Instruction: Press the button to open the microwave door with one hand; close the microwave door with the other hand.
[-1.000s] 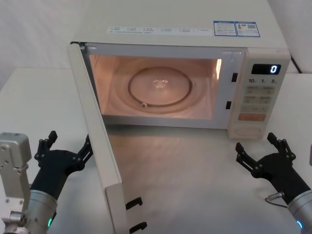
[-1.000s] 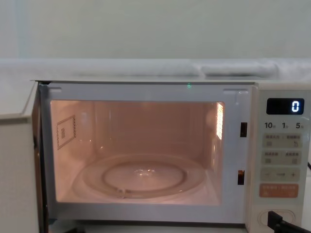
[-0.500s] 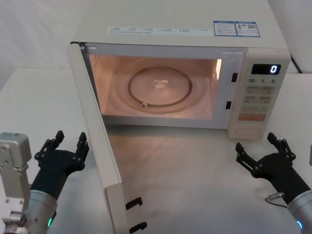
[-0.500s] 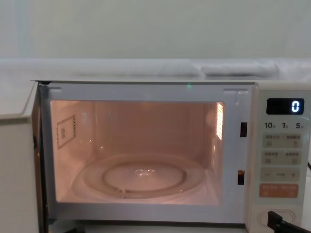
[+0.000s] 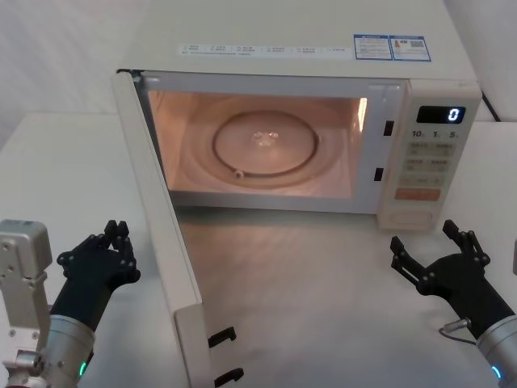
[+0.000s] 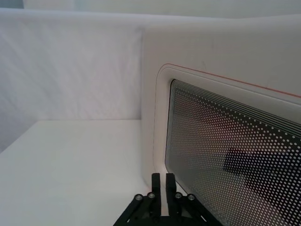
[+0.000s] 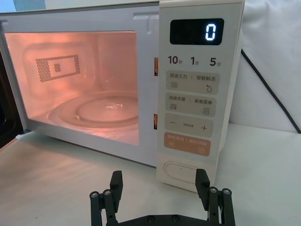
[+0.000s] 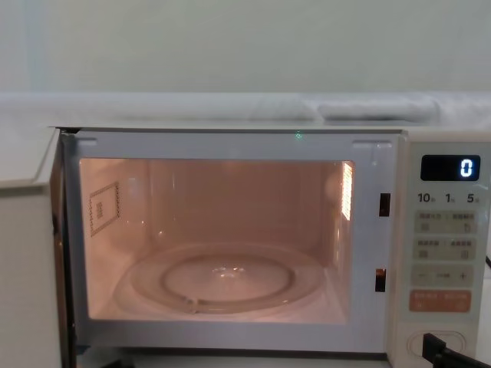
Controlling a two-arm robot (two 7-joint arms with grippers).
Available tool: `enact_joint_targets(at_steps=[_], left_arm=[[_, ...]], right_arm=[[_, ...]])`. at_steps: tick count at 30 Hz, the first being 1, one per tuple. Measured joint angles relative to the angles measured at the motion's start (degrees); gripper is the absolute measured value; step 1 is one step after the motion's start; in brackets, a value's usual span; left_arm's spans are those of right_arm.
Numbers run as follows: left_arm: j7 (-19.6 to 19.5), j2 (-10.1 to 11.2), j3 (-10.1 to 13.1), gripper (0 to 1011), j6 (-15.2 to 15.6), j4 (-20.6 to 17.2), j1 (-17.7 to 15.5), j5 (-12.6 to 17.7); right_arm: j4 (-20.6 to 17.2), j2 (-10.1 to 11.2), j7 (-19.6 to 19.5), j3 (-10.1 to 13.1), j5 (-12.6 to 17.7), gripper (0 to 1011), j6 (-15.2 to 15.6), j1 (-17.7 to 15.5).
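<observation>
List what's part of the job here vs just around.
Job:
- microwave door, swung open
- button
- left gripper, shut, beside the door
- right gripper, open, before the panel

Around:
- glass turntable
- display reading 0

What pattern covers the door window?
A fine grid of small dots on dark glass, edged by thin lines; the door window shows best in the left wrist view.

A glass turntable (image 5: pixel 265 143) sits in the lit cavity; the display (image 7: pixel 196 32) reads 0.
</observation>
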Motion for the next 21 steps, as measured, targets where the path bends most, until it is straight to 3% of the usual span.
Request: enact_joint_targets(at_steps=[4, 21], left_arm=[[0.00, 0.00, 0.00, 5, 0.00, 0.00, 0.00, 0.00], [0.00, 0.00, 0.00, 0, 0.00, 0.00, 0.00, 0.00]], right_arm=[[0.00, 0.00, 0.00, 0.00, 0.00, 1002, 0.00, 0.00], [0.00, 0.00, 0.00, 0.00, 0.00, 1002, 0.00, 0.00]])
